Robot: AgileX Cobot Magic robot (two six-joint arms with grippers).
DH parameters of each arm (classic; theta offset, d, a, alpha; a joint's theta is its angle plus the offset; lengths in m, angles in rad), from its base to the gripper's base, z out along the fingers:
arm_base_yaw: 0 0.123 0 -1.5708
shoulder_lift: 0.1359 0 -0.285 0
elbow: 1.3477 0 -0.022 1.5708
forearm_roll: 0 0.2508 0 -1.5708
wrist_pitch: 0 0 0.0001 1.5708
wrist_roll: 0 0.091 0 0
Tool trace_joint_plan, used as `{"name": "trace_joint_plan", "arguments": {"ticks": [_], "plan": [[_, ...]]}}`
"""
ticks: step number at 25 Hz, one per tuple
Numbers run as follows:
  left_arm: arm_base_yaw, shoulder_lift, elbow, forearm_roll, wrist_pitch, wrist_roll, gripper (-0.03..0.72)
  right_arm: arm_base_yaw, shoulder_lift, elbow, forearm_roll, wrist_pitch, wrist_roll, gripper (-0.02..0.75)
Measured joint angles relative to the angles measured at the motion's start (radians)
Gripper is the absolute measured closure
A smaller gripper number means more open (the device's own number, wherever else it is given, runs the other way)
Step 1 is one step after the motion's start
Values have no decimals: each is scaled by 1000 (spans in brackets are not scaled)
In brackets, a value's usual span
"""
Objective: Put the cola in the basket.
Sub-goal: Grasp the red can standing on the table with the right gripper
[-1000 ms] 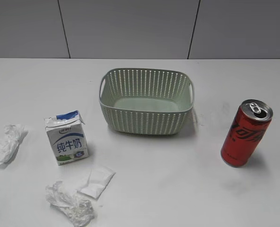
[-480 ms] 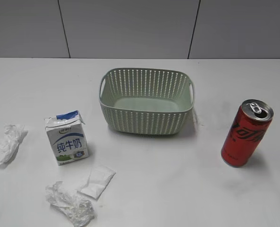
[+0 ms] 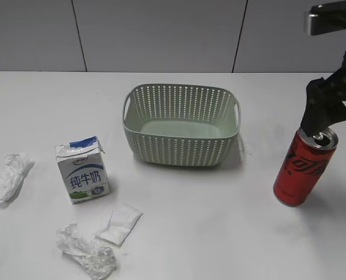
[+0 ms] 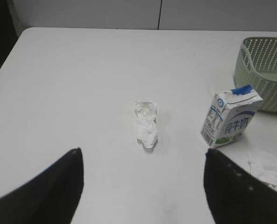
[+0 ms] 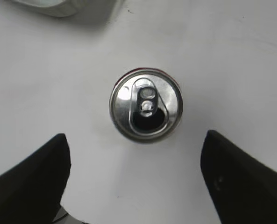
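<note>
Red cola (image 3: 304,168) upright, silver top up, right hand (image 5: 136,186) spread wide directly above

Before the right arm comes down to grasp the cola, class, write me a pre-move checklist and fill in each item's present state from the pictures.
1. Right gripper open, jaws spread wider than the can: ok.
2. Cola centred between the jaws in the right wrist view: ok.
3. Cola upright on the table, nothing touching it: ok.
4. Basket empty and upright, ready to receive: ok.
5. Left gripper open, off near the milk carton, away from the can: ok.
6. Whether the opened can holds liquid: cannot tell.
</note>
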Motion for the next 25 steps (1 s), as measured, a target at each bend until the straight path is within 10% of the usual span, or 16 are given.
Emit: {"name": "trace_joint_plan", "arguments": {"ticks": [18, 25], "plan": [[0, 0, 0, 0, 0, 0, 97, -27, 256, 0, 9, -78, 32, 82], [0, 0, 0, 2, 0, 0, 97, -27, 275, 0, 30, -52, 56, 237]]}}
